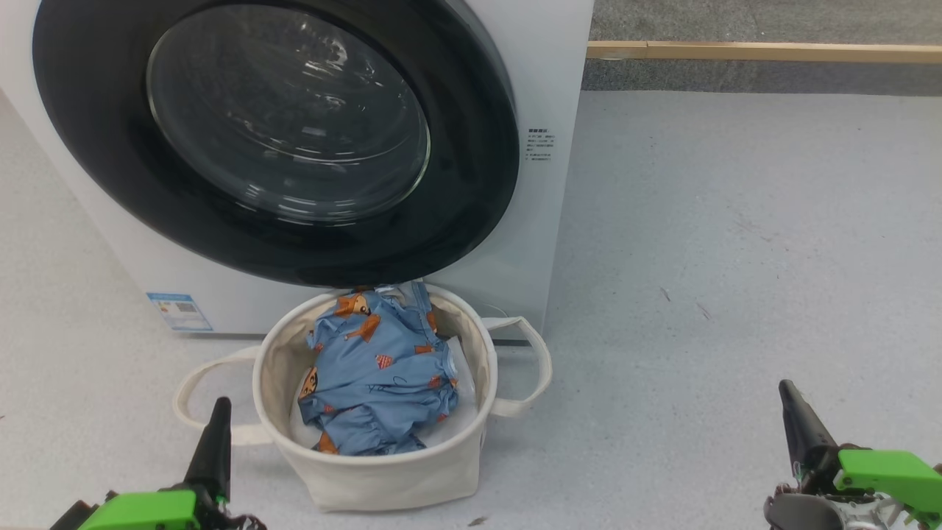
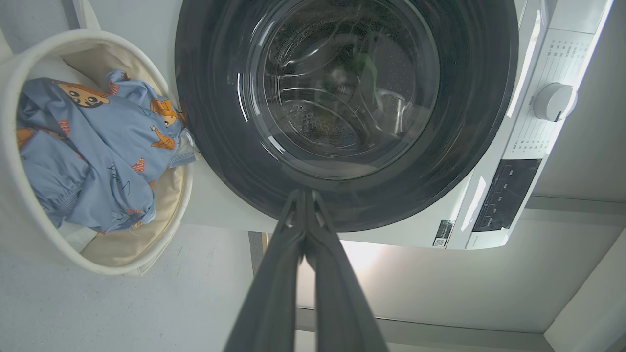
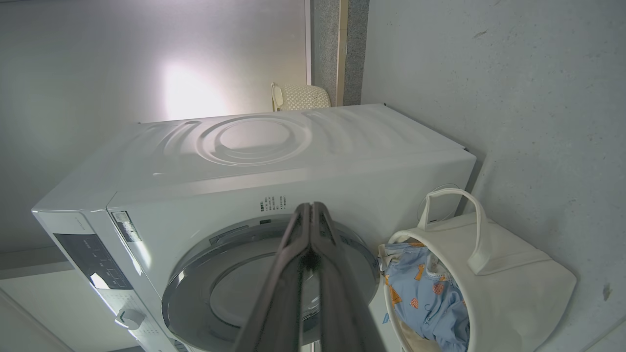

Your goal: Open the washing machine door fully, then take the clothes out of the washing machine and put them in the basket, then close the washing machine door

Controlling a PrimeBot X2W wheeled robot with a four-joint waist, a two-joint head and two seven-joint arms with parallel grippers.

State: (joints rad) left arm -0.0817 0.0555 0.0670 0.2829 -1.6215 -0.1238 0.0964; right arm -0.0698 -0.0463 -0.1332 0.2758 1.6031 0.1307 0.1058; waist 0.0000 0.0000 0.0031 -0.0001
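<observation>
While the left tool sits low at 7 o'clock of the head view, its two fingers are pressed together on nothing, touching neither fabric nor canvas; looks parked, not working. Washing machine door is up at its 12 to 1 o'clock, black rim flat against the washing machine, so I judge it closed. Basket stands on the floor just below the door's bottom edge, near the left tool at its 2 o'clock, probably put there for a short drop from the drum. Clothes are heaped inside it on the white liner, top fold close under the door rim. Right tool is at 5 o'clock, fingers also pressed together and empty, well apart from the basket, which lies at its 9 o'clock. Task looks done or nearly so
</observation>
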